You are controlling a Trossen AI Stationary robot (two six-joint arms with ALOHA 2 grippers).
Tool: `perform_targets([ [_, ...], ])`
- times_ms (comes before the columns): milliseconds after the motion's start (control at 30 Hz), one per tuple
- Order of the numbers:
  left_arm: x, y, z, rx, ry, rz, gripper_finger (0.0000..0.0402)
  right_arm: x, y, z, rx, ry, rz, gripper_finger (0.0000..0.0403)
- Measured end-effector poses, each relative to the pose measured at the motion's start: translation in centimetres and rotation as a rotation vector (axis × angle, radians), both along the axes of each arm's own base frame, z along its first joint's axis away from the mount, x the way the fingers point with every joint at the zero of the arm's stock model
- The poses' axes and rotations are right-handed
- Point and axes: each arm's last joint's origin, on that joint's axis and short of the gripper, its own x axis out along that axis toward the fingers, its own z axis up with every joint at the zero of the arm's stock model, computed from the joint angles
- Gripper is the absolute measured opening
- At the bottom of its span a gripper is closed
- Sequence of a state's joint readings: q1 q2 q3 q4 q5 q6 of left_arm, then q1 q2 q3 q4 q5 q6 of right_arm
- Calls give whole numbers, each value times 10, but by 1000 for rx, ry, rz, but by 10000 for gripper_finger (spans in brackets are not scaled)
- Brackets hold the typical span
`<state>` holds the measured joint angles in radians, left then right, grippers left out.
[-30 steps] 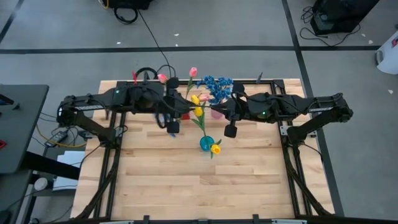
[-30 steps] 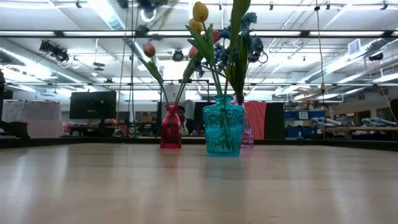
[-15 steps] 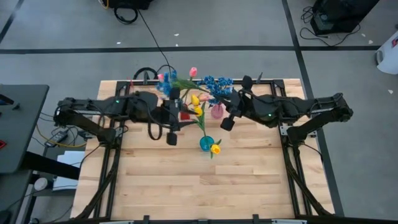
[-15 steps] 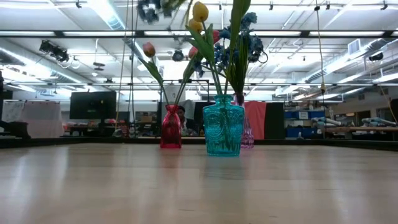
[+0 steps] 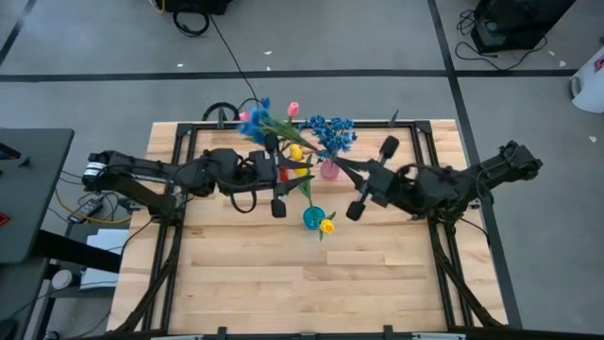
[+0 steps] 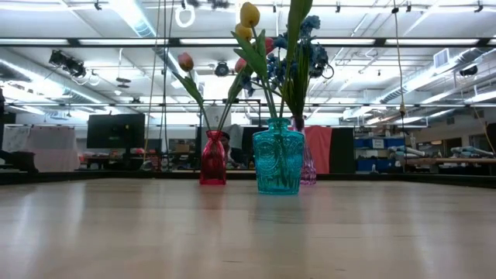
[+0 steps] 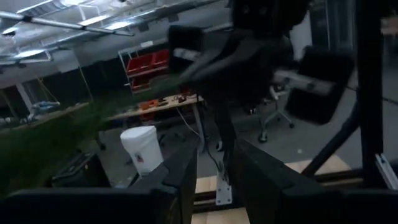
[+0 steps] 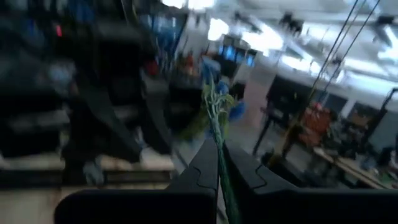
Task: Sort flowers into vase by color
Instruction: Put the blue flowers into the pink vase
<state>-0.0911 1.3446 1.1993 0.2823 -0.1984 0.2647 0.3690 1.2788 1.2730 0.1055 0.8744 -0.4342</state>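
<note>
A blue sprig [image 5: 257, 118] on a long green stem hangs in the air above the vases, its blossoms toward the far left. My right gripper [image 5: 338, 162] [image 8: 219, 163] is shut on that stem. My left gripper [image 5: 283, 162] [image 7: 215, 180] hovers over the red vase [image 6: 213, 159], its fingers a narrow gap apart with nothing between them. The teal vase [image 6: 277, 159] [image 5: 313, 217] holds yellow tulips by their stems. Pink tulips stand in the red vase. The pale purple vase [image 6: 308, 167] [image 5: 329, 171] holds blue sprigs. My right gripper pinches the blue sprig's green stem [image 8: 217, 146] between its two fingers, coming from the table's right. The stem runs on ahead past the fingertips to the blossoms [image 8: 214, 71]. The sprig is lifted clear, lying roughly level above the vases.
The three vases stand close together at the middle of the table's far half. The wooden table [image 5: 311, 283] has free room on its near half. A black frame rail [image 5: 189, 127] runs along the far edge.
My left arm has moved toward the table's right. The blue sprig has risen almost out of the top of the low view and shifted a little to the right. My right arm has swung its forearm toward the near edge.
</note>
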Motion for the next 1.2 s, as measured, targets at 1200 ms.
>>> perform_targets([
  [1200,3,13,-4,-121,-319,-81,145,-4,-15,-65,-59,-229,220,30],
])
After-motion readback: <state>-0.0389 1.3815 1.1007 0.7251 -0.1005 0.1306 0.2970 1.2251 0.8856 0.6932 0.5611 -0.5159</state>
